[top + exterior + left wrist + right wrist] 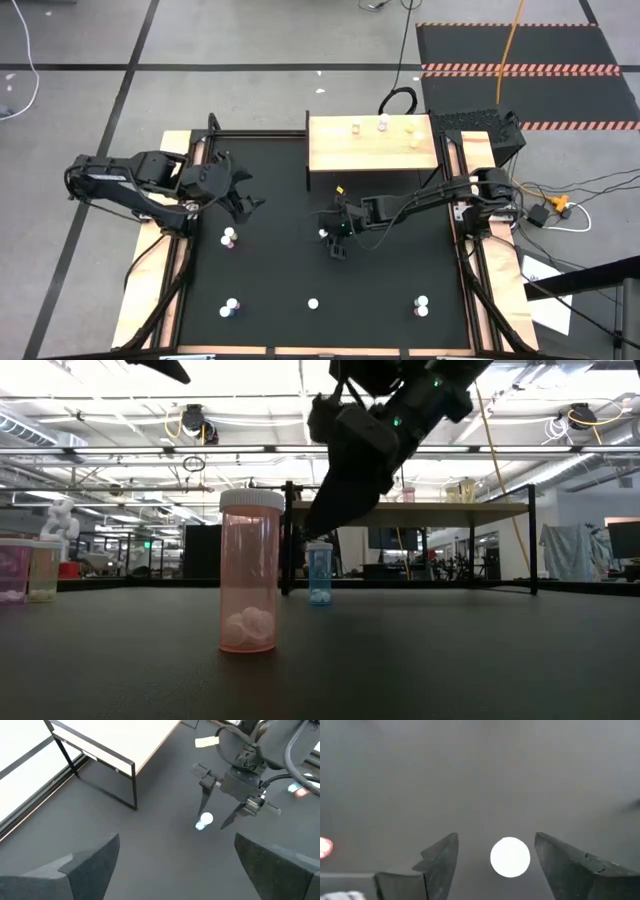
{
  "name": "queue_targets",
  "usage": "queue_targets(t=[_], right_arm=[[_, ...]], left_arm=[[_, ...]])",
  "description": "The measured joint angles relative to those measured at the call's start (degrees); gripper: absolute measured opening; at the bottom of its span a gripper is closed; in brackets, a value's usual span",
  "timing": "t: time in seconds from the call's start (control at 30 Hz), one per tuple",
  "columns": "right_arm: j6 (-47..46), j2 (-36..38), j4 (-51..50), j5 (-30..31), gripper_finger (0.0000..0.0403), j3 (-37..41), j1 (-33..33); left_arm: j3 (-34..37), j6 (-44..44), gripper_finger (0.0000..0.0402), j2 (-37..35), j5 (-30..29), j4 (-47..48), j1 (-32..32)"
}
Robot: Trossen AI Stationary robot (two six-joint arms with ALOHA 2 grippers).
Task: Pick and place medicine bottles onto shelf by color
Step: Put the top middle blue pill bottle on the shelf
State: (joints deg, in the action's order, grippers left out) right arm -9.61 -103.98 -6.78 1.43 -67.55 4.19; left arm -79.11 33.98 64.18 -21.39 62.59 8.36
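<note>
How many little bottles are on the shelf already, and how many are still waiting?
Done: three or four bottles stand on the shelf. In hand: the right tool hangs open around the blue bottle, not gripping yet. Left: seven more on the table. The left tool waits open.

Around the blue bottle, bare black surface lies open on every side. The right end effector straddles it from above; the shelf stands well beyond.
</note>
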Motion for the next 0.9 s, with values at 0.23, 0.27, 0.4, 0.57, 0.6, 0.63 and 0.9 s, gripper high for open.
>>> queue_targets(t=[0.23, 0.27, 0.4, 0.57, 0.6, 0.63, 0.9], right_arm=[[-0.17, -1.16, 0.47, 0.25, 0.0234, 0.0, -0.11], [-0.17, -1.16, 0.4, 0.59, 0.0228, 0.0, -0.26], [-0.15, -1.18, 0.09, 0.05, 0.0203, 0.0, -1.26], [-0.01, -1.18, -0.04, -3.06, 0.0181, 0.37, -2.24], [0.0, -1.18, -0.05, -3.14, 0.0179, 0.41, -2.38], [0.0, -1.18, -0.09, -3.16, 0.0177, 0.44, -2.57], [0.56, -1.18, -0.27, -3.12, 0.0176, 0.44, -2.79]], left_arm=[[-0.02, -0.68, 0.0392, 0.77, -0.13, 0.22, 0.02], [-0.02, -0.7, 0.0392, 0.63, -0.13, 0.22, 0.02], [-0.02, -0.73, 0.0392, 0.7, -0.13, 0.22, 0.0], [-0.02, -0.79, 0.0392, 0.61, -0.13, 0.22, -0.02], [-0.02, -0.86, 0.0392, 0.65, -0.13, 0.22, -0.02], [-0.02, -1.01, 0.0392, 0.66, -0.13, 0.23, -0.02], [-0.02, -1.85, 0.0392, 0.64, -0.13, 0.22, -0.02]])
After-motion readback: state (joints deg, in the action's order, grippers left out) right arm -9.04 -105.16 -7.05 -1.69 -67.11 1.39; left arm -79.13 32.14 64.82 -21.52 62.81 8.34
